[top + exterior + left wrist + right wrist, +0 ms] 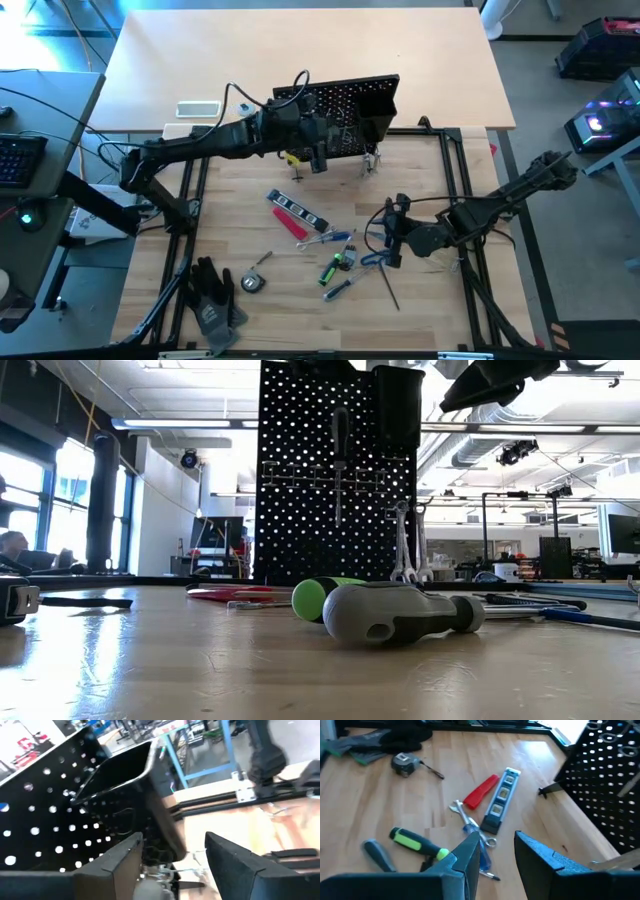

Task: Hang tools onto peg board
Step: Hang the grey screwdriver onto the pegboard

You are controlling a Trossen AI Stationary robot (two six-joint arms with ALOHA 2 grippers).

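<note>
Black upright perforated peg board (335, 470): black box bin (398, 410) contents hidden; black-handled screwdriver (340, 460) hangs vertical, tip down. Left pincer (318, 160) released at the board; right pincer (392, 235) parted, empty, over the worktop (250, 330).

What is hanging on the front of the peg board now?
On the peg board, a black-handled screwdriver hangs in the ring holders, and silver wrenches hang lower down. A black box bin sits at the top; its inside cannot be seen.

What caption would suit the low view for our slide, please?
Screwdriver and wrenches hang on the peg board; more tools wait on the table.
</note>
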